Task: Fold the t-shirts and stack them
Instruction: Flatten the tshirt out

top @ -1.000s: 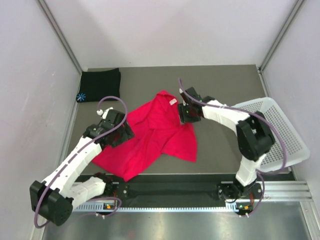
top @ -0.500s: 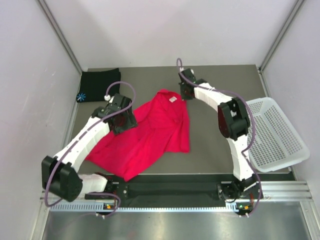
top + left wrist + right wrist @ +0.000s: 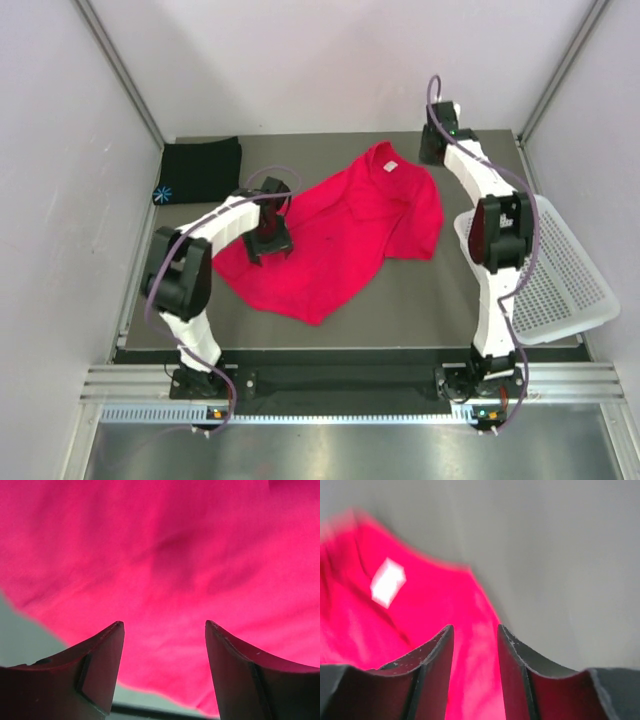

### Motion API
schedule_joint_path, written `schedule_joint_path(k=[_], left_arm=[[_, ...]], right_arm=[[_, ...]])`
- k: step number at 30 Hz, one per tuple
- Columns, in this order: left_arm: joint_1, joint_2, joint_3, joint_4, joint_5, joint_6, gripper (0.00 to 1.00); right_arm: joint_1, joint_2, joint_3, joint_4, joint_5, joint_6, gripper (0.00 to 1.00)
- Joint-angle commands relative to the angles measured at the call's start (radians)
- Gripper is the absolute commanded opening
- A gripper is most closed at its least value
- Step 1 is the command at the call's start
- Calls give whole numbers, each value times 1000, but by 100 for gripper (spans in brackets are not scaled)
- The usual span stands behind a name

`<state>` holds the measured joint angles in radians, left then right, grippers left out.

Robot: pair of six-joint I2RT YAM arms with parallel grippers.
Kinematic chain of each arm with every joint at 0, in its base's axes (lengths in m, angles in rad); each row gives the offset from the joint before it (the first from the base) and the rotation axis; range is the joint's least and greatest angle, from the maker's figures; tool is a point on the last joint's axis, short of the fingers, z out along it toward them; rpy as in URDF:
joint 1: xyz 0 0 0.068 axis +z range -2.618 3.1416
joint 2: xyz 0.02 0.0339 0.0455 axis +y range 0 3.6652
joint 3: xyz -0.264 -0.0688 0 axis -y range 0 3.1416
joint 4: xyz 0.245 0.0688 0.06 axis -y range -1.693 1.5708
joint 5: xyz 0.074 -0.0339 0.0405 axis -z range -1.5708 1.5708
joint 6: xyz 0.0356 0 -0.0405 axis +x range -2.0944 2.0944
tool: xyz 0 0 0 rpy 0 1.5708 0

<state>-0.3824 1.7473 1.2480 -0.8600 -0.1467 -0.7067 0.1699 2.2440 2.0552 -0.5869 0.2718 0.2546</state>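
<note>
Where the red-pink shirt point(image 3: 340, 235) is lying: mid-way across the counter point(image 3: 430, 300), opened out but rumpled, white neck tag point(image 3: 388, 166) facing up at the far end.
Black shirt point(image 3: 200, 170): sitting folded in the far left corner.
Left jaws: hovering wide open over red cloth, gripping nothing.
Right jaws: hanging narrowly parted by the collar, pinching nothing visible.
Handling: likely behaving light, limp, drapey; pinching shoulder seams or hem corners is looking best.
</note>
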Motion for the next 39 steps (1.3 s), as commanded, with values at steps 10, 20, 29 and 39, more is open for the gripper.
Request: schedule_joint_path(k=[10, 20, 29, 39], left_arm=[[195, 371, 252, -62, 13, -100, 71], [249, 398, 622, -186, -243, 131, 70], [108, -109, 213, -166, -119, 106, 57], [108, -929, -38, -134, -51, 59, 59]], right_arm=[[270, -673, -581, -114, 97, -105, 53], [263, -866, -843, -123, -382, -55, 74], [503, -743, -894, 195, -692, 121, 72], [781, -414, -870, 730, -625, 597, 69]])
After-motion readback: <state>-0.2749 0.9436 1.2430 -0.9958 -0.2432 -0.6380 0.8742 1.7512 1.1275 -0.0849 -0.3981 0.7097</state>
